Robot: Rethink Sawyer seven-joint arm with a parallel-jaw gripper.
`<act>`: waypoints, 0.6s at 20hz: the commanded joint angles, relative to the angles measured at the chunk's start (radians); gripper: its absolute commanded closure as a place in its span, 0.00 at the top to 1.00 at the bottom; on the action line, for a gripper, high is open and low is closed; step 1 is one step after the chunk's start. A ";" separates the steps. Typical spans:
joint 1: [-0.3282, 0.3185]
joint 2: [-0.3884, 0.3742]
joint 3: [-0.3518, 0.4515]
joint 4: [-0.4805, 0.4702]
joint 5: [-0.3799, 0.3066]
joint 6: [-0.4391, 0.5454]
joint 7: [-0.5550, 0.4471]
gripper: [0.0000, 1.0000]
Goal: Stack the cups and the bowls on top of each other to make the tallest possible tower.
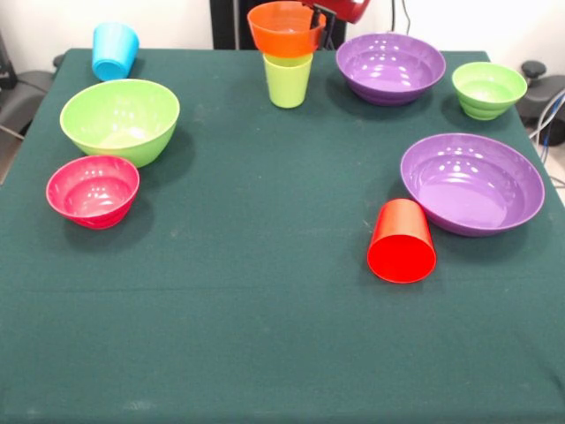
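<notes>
An orange bowl (pixel 284 28) rests upright on the mouth of a lime green cup (pixel 288 81) at the far middle of the table, forming a two-piece tower. My gripper (pixel 328 25) is at the bowl's right rim, mostly cut off by the picture's top edge. A sky blue cup (pixel 115 50) lies on its side at the far left. A red cup (pixel 402 240) lies on its side, mouth toward the camera, against a large purple bowl (pixel 472 183). A large lime green bowl (pixel 119 119) and a pink bowl (pixel 93 190) sit upright at the left.
A second purple bowl (pixel 390 66) stands just right of the stack, close to the gripper. A small green bowl (pixel 488 88) sits at the far right. The dark green cloth (pixel 265 309) covers the table, and all the bowls stand upright.
</notes>
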 commanded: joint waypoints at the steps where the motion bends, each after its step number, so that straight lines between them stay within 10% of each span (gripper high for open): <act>1: -0.006 0.023 0.058 -0.024 -0.014 -0.012 0.101 0.00; 12: -0.002 0.035 0.062 -0.031 -0.009 -0.029 0.108 0.00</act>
